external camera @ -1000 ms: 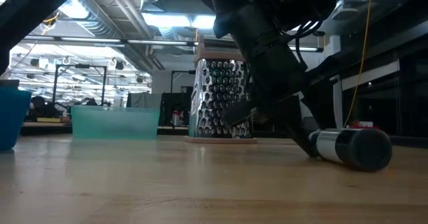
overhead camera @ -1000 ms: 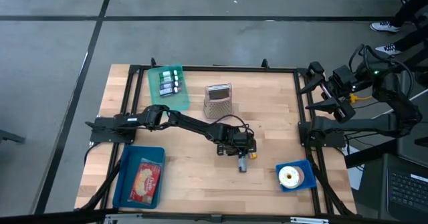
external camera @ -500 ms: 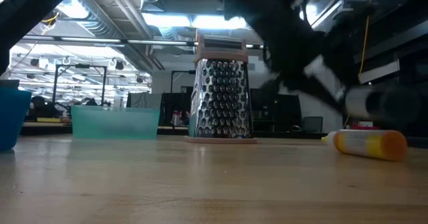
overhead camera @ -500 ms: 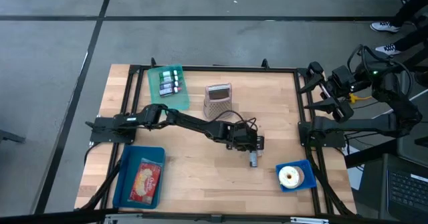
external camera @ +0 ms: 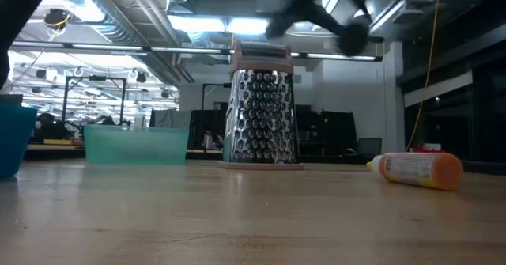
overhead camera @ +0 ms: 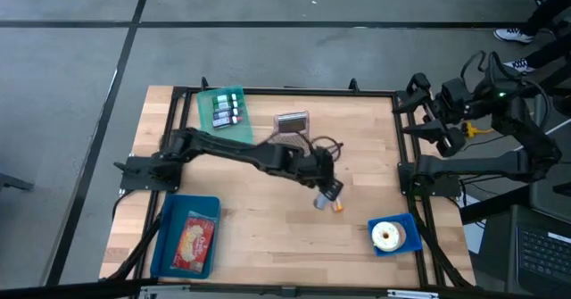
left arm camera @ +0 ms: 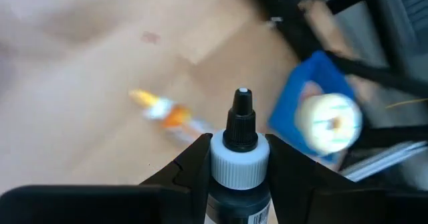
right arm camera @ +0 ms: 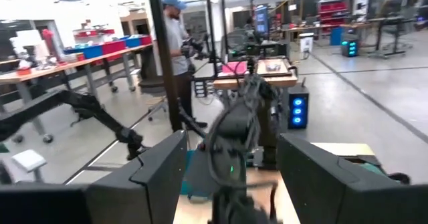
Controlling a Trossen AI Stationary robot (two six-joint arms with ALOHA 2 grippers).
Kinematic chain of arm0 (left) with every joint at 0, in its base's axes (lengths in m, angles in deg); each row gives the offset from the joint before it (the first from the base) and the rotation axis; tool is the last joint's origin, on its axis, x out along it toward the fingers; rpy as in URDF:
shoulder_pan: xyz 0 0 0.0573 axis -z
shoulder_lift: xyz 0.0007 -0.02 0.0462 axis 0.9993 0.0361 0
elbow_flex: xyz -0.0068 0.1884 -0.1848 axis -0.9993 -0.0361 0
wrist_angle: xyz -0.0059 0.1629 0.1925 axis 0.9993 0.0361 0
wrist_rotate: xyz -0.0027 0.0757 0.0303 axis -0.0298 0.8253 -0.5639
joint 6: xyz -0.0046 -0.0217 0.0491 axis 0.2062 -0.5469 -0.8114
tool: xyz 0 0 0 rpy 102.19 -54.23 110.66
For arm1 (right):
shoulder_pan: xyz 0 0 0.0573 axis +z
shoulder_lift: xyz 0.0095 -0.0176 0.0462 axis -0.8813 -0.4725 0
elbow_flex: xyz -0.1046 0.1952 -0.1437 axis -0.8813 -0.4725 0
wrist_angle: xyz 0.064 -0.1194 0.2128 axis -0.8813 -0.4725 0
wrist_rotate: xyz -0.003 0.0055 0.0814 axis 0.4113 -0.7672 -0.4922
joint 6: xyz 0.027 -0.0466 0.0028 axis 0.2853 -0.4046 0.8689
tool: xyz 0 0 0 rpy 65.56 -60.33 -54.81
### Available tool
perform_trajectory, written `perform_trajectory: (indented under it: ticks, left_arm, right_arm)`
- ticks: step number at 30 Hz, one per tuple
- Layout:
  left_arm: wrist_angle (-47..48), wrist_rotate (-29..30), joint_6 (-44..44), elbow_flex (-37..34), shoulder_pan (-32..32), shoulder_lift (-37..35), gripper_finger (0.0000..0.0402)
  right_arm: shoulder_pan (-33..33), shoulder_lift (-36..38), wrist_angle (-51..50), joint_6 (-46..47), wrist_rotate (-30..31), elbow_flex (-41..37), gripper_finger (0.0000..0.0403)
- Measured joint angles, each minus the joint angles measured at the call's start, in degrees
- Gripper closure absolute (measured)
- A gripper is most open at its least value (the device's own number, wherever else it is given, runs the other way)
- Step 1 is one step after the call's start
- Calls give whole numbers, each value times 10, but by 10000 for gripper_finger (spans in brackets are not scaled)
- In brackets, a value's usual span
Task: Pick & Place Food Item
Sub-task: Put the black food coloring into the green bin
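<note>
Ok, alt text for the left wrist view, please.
The left gripper is shut on a dark dropper bottle with a white collar and black nozzle, held above the wooden table. Below lie an orange bottle and a blue tray holding a white ring-shaped item.

Black dropper bottle (left arm camera: 239, 164), white collar, upright between left gripper (left arm camera: 238, 158) fingers, above the table's middle.

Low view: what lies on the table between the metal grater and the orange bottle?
Nothing. In the low view the wooden table is bare between the upright grater and the orange bottle, which lies on its side.
</note>
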Motion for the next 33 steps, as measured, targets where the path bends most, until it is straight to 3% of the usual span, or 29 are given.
perform_trajectory:
  ticks: [12, 22, 28, 33]
  left_arm:
    - [208, 99, -167, 0, -16, -165, 291]
    - [522, 182, -221, -1, -39, -280, 291]
    - [487, 143, -313, -105, -119, -349, 291]
    - [457, 102, -385, -255, -202, -397, 291]
  right_arm:
    - [0, -22, 13, 15, 57, 0, 171]
    - [-1, -48, 49, 15, 73, 0, 171]
    - [-1, -60, 82, 13, 73, 0, 171]
    - [-1, -67, 92, 14, 73, 0, 171]
